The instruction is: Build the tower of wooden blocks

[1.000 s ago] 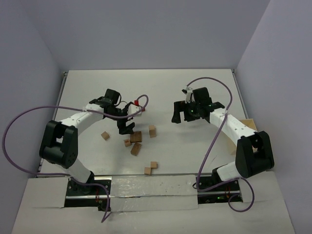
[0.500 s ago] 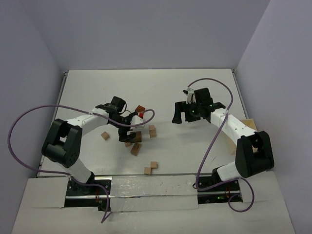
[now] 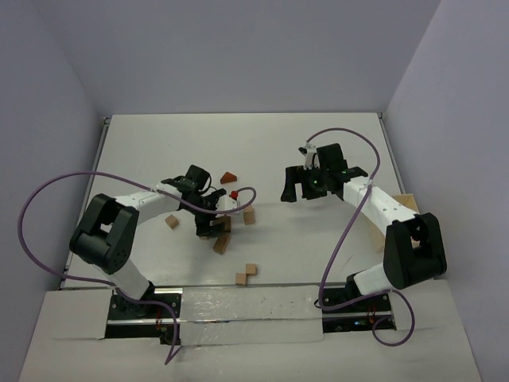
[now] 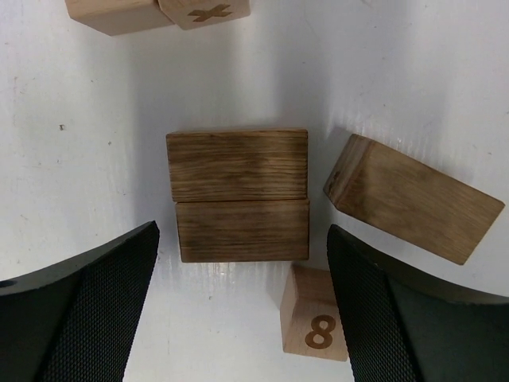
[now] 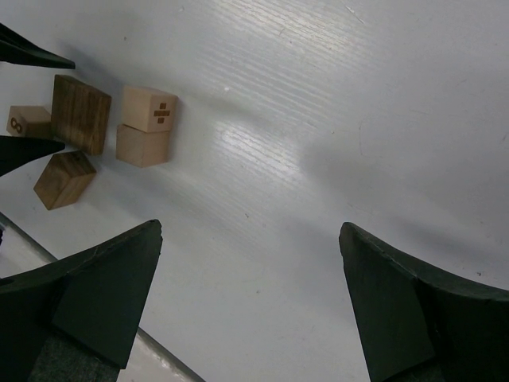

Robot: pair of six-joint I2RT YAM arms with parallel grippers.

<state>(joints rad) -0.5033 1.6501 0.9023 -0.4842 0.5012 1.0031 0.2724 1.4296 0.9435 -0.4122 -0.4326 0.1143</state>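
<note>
The wood blocks [image 3: 225,231] lie loose in a scatter just left of centre in the top view, with nothing stacked into a tower. In the middle of the scatter are two dark bricks [image 4: 237,195], brown with a clear grain. They are pressed flush along their long sides, and their long axes run left to right across the left wrist view. A third brick [image 4: 413,199] of the same dark wood lies just to their right and apart from them, skewed so its long axis drops toward the lower right. A small pale 8 cube [image 4: 314,325] sits just below the pair's right end. Two pale cubes [image 4: 159,12] touch at the top edge, one marked with an x.

The left gripper [image 4: 242,239] hangs over the pair, its black textured fingers [image 4: 87,310] spread wide on either side and holding nothing.

In the top view a reddish-brown wedge [image 3: 229,177] lies above the scatter, a lone cube [image 3: 172,221] to its left, and an L-shaped pale pair [image 3: 246,274] lower down.

The right gripper [image 3: 316,181], right of centre, has its fingers wide apart over the white table [image 3: 238,143].

Only a sliver of the pale wooden tray [image 3: 406,201] shows at the right edge behind the right arm, so what it holds cannot be told.
</note>
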